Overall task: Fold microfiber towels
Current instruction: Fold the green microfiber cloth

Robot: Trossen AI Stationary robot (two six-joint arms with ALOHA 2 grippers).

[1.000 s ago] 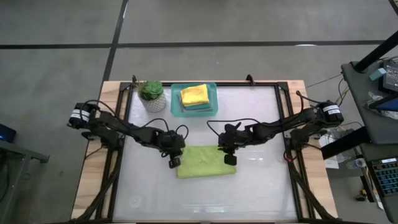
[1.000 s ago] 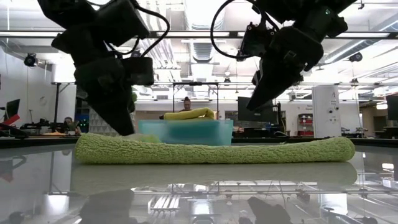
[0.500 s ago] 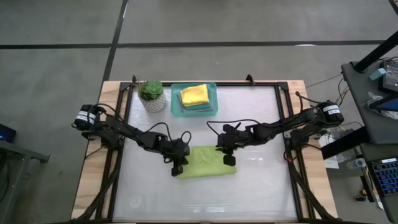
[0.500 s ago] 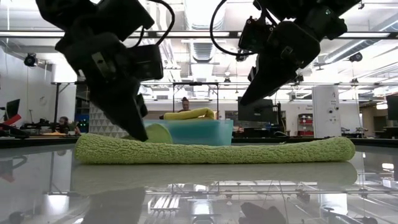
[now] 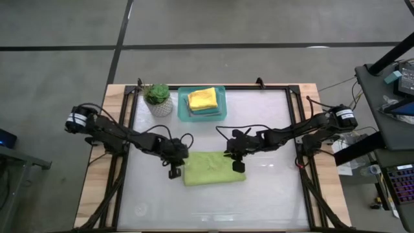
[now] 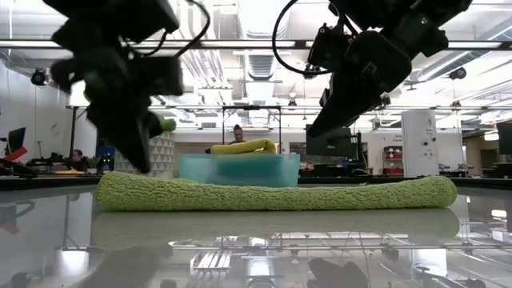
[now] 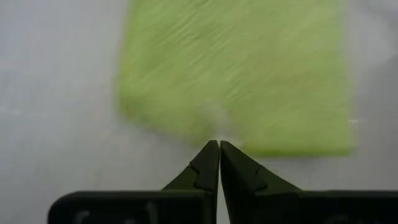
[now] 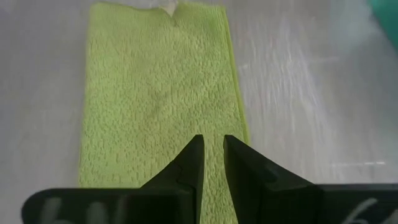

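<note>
— What's changed with the left gripper (image 5: 173,172)?

— It has pulled off the lime green towel (image 5: 214,168) and hangs just past its left edge, fingers pressed shut on nothing. A second ago it was down on that end.

— And the right gripper (image 5: 239,166)?

— Same spot, above the towel's right end, jaws a narrow slit, empty.

— The towel?

— Nubbly, plush, folded into a flat rectangle mid-table on the glossy white surface. The yellow towel (image 5: 202,98) sits folded in the rigid teal tray (image 5: 182,103), beside the potted plant (image 5: 157,98)
</note>
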